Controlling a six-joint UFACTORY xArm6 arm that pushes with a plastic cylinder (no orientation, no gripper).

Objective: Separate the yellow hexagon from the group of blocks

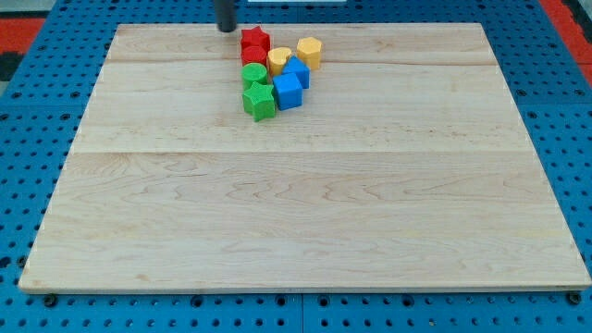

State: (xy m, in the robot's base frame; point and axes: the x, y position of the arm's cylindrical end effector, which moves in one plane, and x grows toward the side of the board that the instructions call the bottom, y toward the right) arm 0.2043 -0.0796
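Tip (227, 29) of my rod, bare and holding nothing, rests just left of red star (255, 40); yellow hexagon (309, 52) sits at cluster's right edge.

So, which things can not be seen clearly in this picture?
- My tip: the rod is cut off by the view's top edge and blurred; it stands left of the red star.
- Yellow block beside the yellow hexagon: shape too small to tell.
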